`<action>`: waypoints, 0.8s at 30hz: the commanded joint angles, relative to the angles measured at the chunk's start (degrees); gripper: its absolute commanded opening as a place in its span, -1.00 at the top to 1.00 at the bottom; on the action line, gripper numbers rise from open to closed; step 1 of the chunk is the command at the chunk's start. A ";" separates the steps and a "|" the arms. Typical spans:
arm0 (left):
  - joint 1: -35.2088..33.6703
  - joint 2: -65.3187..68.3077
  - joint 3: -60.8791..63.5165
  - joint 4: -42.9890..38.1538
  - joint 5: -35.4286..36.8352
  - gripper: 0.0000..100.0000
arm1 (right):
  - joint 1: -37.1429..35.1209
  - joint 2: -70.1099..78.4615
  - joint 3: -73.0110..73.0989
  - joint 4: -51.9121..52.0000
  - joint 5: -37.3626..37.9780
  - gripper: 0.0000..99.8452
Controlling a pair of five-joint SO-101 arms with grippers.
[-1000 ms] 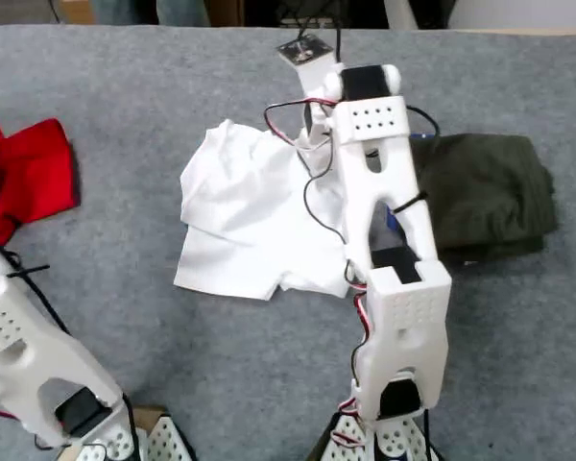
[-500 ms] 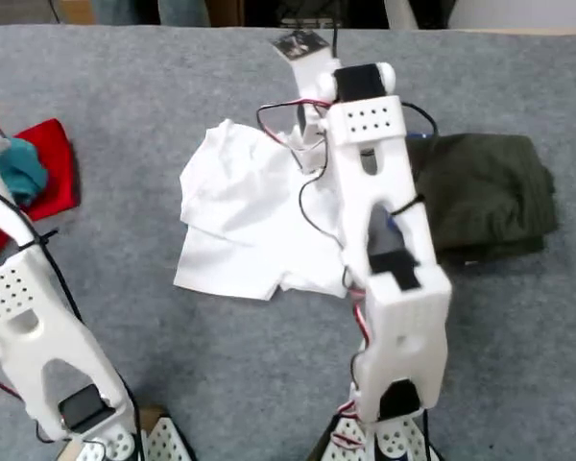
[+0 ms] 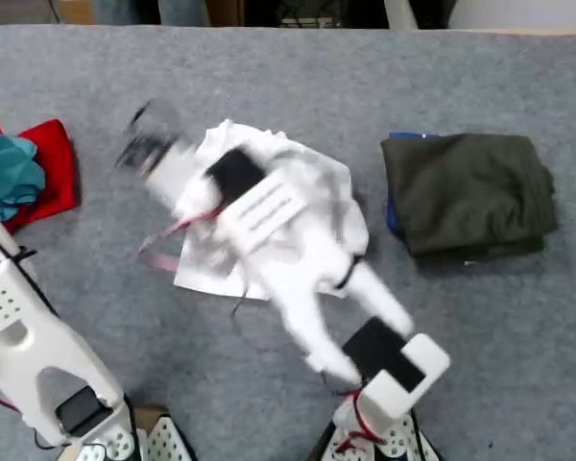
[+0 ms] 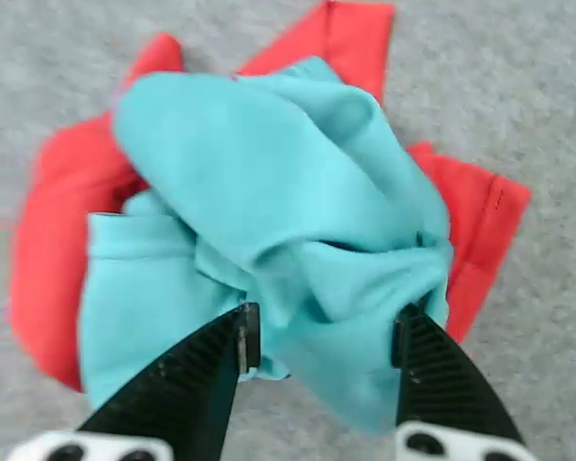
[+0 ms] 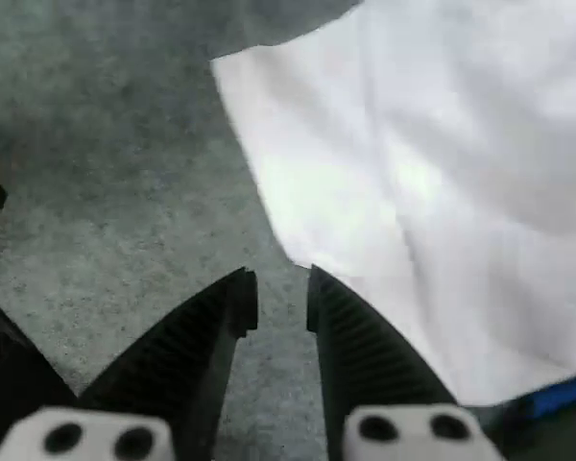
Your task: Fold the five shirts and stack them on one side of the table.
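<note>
Across the middle of the grey carpet-like worktop, a rumpled white cotton shirt is lying partly spread, and the right arm is hanging over it. The right pincer is hovering at the shirt's edge, above bare worktop. Its jaws are drawn almost together, leaving a narrow gap with nothing between them.

On the right side, a folded olive-green shirt is resting on a blue shirt, of which just an edge is peeking out. The stack is seemingly two deep.

At the left edge, a crumpled teal shirt is sitting on top of a loose red cloth shirt. The left pincer is hanging over them with its jaws spread wide, one on either side of a bunch of teal cloth. Whether they are touching the cloth I cannot tell.

Judging by this layout, the white shirt is the one being folded, the third of five, while the teal and red ones are waiting unfolded. The next move is calling for the right pincer to widen, drop onto the white shirt's loose edge and pinch the cloth. It should then carry that edge across toward the opposite side, keeping the fold flat. The left pincer is looking free either to pin the white cloth or to separate the teal shirt from the red.

No brand, label or writing is showing legibly on any shirt or on the arms.
</note>
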 commanded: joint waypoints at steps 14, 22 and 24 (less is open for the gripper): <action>-20.00 -13.36 6.11 0.26 -3.96 0.52 | -10.99 30.11 -20.97 -7.30 -10.81 0.67; -21.32 -13.36 6.11 0.26 -4.22 0.52 | -9.14 48.04 -45.93 2.73 -12.31 0.67; -21.32 -13.36 6.11 0.26 -4.22 0.52 | -7.56 49.36 -47.52 2.73 -12.31 0.67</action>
